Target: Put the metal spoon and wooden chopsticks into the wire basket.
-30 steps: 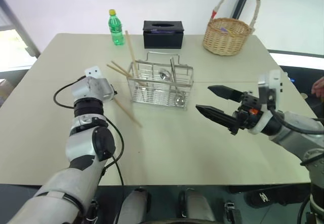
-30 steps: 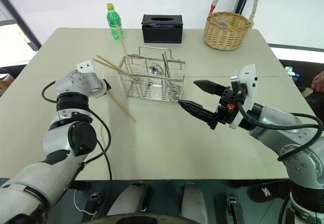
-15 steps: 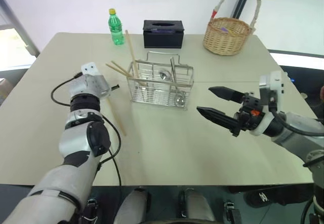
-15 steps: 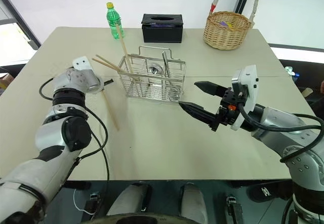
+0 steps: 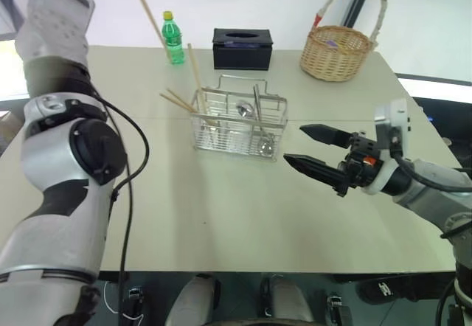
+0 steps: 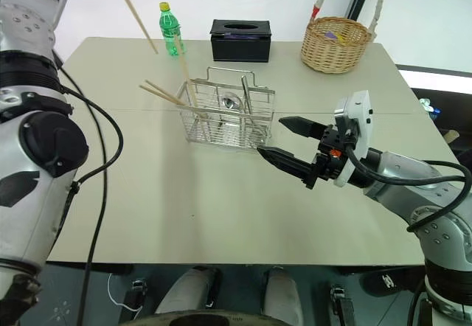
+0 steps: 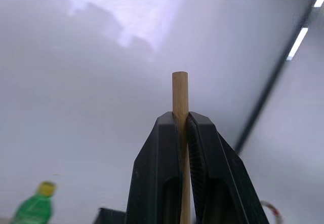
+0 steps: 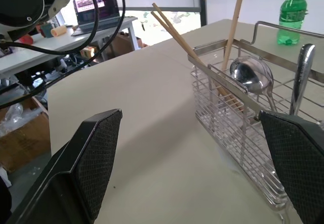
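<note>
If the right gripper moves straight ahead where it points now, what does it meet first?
Probably the wire basket: the open right gripper points level at its near end. Depth is unclear.

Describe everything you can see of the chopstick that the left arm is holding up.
The chopstick is a thin, straight stick of plain light tan wood with a flat-cut round end. The left gripper is shut on it, its black fingers pinching the stick between them so that a short stub pokes out past the tips. It is lifted clear above the table, slanting down toward the green bottle, touching nothing but the fingers. It is not yet in the wire basket.
</note>
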{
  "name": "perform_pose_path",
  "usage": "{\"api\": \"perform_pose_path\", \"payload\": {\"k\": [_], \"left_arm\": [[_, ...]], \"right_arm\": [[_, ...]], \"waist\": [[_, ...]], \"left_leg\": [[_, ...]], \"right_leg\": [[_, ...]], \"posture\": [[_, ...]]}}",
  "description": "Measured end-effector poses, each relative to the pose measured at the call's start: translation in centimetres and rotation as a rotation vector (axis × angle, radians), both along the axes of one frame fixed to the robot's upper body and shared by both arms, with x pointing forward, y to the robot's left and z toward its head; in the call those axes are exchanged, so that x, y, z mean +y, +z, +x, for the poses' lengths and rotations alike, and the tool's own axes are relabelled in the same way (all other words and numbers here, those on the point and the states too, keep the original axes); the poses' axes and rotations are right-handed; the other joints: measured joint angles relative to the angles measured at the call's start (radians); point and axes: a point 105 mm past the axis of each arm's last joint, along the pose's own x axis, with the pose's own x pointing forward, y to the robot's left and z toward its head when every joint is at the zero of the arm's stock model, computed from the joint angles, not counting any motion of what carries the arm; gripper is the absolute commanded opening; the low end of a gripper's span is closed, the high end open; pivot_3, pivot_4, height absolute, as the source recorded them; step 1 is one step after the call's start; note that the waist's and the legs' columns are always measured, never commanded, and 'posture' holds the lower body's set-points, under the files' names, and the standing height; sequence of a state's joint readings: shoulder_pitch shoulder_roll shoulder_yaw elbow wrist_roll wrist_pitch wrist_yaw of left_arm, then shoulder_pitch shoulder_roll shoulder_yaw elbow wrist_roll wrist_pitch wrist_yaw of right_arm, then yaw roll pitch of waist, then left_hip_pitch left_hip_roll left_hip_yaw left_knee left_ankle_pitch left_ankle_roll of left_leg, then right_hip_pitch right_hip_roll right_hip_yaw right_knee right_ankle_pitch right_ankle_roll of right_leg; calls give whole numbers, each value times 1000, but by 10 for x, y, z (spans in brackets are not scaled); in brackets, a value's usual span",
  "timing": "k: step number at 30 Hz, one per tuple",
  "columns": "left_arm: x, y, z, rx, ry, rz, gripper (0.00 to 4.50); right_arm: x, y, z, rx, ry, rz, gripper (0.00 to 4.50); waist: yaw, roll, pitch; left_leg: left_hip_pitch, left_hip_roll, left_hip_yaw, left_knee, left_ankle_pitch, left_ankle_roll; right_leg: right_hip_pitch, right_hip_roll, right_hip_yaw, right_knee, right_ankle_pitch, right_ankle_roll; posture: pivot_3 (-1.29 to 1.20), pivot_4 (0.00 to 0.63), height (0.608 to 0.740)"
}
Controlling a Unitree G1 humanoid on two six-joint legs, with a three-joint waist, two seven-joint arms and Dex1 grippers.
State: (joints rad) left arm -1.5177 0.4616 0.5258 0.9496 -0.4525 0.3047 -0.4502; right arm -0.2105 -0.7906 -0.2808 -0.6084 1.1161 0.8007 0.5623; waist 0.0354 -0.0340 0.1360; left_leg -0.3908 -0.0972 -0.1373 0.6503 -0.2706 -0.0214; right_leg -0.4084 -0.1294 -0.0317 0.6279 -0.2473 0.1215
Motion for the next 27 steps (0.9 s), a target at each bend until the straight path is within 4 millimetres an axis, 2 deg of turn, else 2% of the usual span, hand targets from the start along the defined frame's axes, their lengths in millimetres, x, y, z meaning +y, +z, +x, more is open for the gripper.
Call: {"api": "perform_pose_path", "payload": {"k": [8,13,18,22,27], "left_arm": [[-64,-35,-1,-1,-267,171,20],[-88,-59,-5,4,-308,311,20],[-101,-61,-11,-30,-302,386,20],[-99,-61,-11,-29,-292,384,1661],[-100,-56,-15,-39,-308,363,4261]], "right_arm": [[-3,-5,-1,21,-32,1,4500],[-6,-6,-1,25,-64,9,4500],[-6,-6,0,26,-80,26,4500],[-7,-4,0,22,-89,37,4500],[-9,-2,1,16,-97,41,4500]], "waist": [[-15,0,0],[-25,0,0],[-23,1,1],[-23,1,1],[-23,1,1]], "left_leg": [[0,2,0,0,0,-1],[0,2,0,0,0,-1],[0,3,0,0,0,-1],[0,3,0,0,0,0],[0,3,0,0,0,0]], "right_leg": [[0,2,0,1,0,0],[0,2,0,0,0,0],[0,2,1,0,0,0],[0,3,0,0,0,0],[0,3,0,0,0,0]], "posture": [[0,150,661],[0,150,661],[0,150,661],[0,150,661],[0,150,661]]}}
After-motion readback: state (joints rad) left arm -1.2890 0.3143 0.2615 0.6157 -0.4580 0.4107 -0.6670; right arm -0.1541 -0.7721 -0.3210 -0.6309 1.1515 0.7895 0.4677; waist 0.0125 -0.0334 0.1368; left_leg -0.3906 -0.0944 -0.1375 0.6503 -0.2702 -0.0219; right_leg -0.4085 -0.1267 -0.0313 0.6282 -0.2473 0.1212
